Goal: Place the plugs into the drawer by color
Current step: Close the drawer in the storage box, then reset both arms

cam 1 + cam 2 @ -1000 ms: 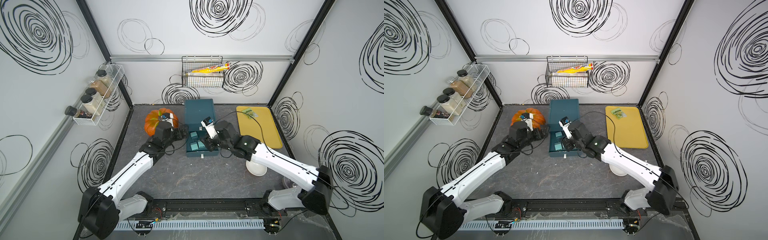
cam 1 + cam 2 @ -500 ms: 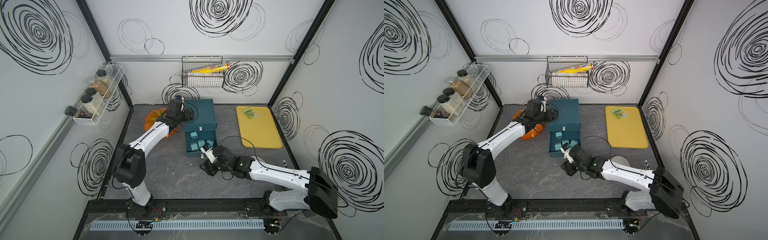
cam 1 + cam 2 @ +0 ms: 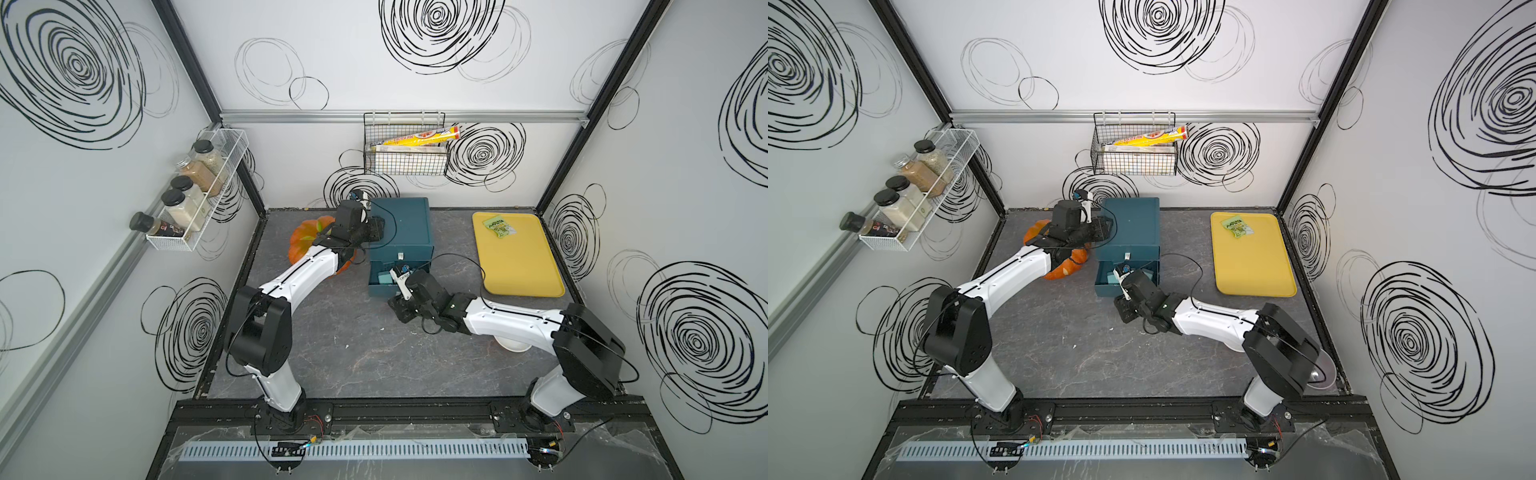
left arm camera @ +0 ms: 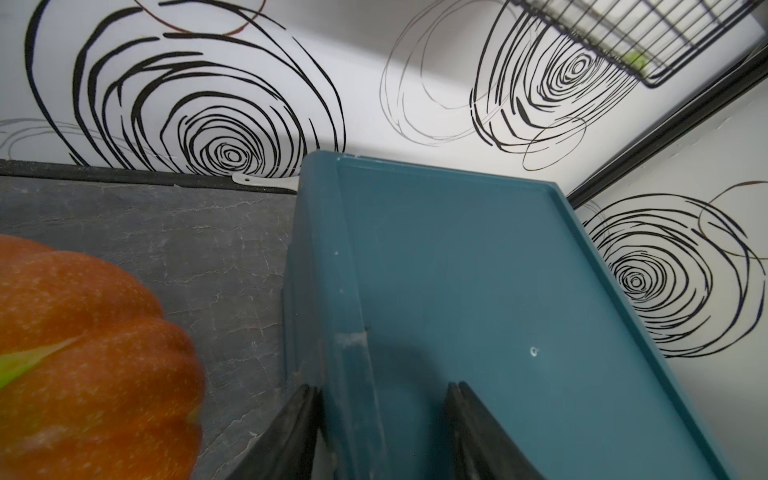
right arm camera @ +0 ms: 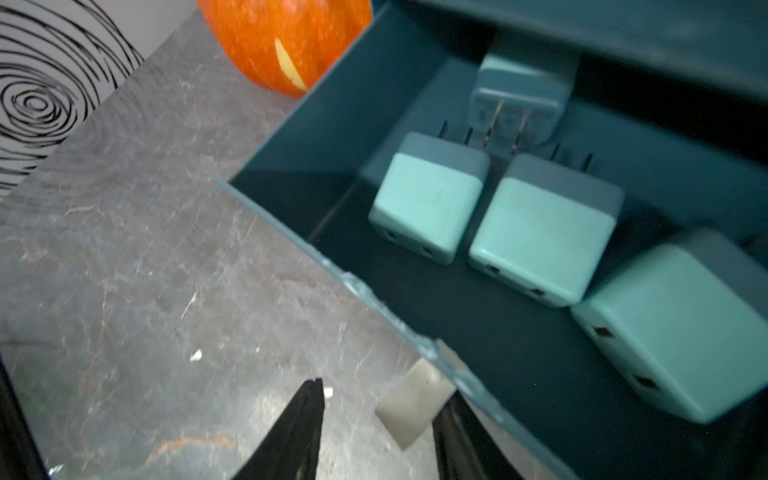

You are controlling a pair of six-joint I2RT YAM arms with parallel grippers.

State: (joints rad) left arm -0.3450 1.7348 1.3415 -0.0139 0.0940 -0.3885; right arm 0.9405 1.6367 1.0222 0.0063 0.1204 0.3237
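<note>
The dark teal drawer chest stands at the back middle of the floor, with its middle drawer pulled partly out. Several teal plugs lie inside that drawer; one plug shows in a top view. My left gripper stands open astride the chest's top left edge, one finger down the side wall. My right gripper is open and low at the drawer's front. The silver pull sits between its fingers, close to one of them.
An orange pumpkin sits just left of the chest, under my left arm. At the right lies a yellow tray with a green pouch on it. A white bowl peeks out under my right arm. A wire basket and a spice rack hang on the walls.
Both grippers left the space above the open drawer. The left went back to the chest's top left edge and narrowed. The right dropped to the drawer's front, and the drawer now stands less far out.
</note>
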